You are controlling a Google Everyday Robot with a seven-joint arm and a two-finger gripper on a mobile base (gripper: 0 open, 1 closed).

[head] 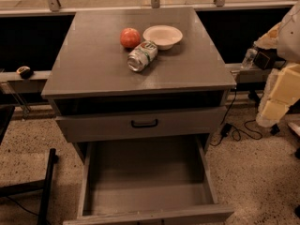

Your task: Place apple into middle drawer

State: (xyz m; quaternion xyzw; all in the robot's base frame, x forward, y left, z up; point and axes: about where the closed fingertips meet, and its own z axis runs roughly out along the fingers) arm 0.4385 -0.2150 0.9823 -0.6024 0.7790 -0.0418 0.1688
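Grey table (93, 64) with three things on top, near its back edge. Going left to right, first comes the apple (130, 37). It is round and red-orange and sits on the table top. Nothing is holding it. At about 5 o'clock from the apple, just beside it, a silver-green drink can (142, 56) lies on its side. At 3 o'clock from the apple is a white bowl (162, 35), and the can's top end is just beside it.

Below the table top is a drawer front with a small black handle (144, 123). At 6 o'clock from that, the middle drawer (145, 165) is pulled far out. Its flat grey floor has nothing on it.

Far off at 3 o'clock, past the table's edge, is the robot's pale hand (280, 97). It is well apart from the apple. I cannot tell if it is wide or narrow, but the apple is not in it.

So the drawer looks ready, and that is all that is done. I think the hand has yet to reach the apple, pick it up, carry it down and let it go inside the drawer.
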